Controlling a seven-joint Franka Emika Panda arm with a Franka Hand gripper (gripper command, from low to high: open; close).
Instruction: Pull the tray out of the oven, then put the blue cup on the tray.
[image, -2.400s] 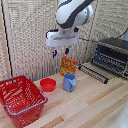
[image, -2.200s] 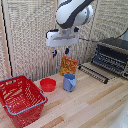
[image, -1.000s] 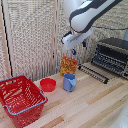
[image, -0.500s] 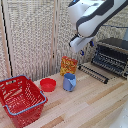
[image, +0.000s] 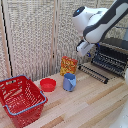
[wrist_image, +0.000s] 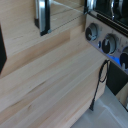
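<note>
The lowered glass door with its metal handle bar is lying at the open front of the small boxy dark toaster oven (image: 114, 54), at the exterior view's right; its silvery knobs (wrist_image: 99, 40) are showing in the wrist view. The dull-blue cylindrical cup (image: 69, 82) is standing on the pale wooden table (image: 85, 107), apart from the oven, just beside a shallow red bowl (image: 48, 85). The white arm's gripper (image: 83, 49) is hovering near the oven; its fingers are spread
</note>
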